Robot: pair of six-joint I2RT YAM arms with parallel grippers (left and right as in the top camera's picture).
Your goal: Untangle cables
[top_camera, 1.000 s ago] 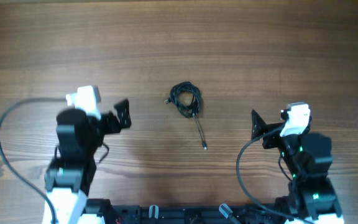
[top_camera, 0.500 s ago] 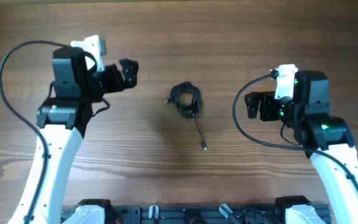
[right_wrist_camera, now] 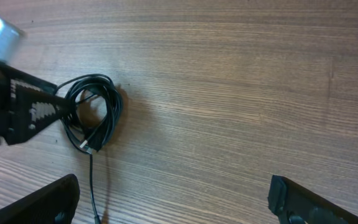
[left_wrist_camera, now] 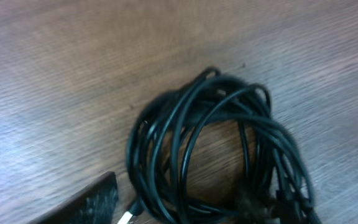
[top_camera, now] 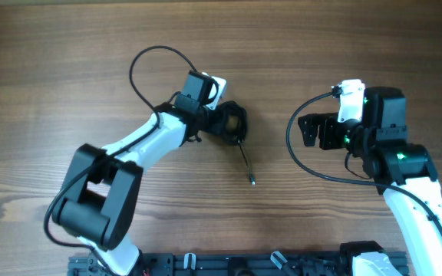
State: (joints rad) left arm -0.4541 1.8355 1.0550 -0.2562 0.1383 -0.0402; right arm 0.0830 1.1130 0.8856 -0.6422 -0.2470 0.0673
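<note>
The cables (top_camera: 237,123) lie as a small black coiled bundle at the table's middle. One tail runs toward the front and ends in a small plug (top_camera: 252,181). My left gripper (top_camera: 222,123) is at the bundle's left edge, open, with the coil just in front of its fingers. In the left wrist view the cables (left_wrist_camera: 216,155) fill the lower middle of the frame, and both fingers show at the bottom. My right gripper (top_camera: 310,132) is open and empty, well right of the bundle. The right wrist view shows the cables (right_wrist_camera: 95,115) at the left, with the left gripper's finger (right_wrist_camera: 36,112) against them.
The wooden table (top_camera: 359,46) carries nothing else. My left arm's thick black wire (top_camera: 148,57) loops above the arm. My right arm's wire (top_camera: 294,146) curves left of its wrist. The arm bases stand at the front edge.
My left arm has swung from the left side to the cable bundle. My right arm shifted slightly a second ago and has held still since.
</note>
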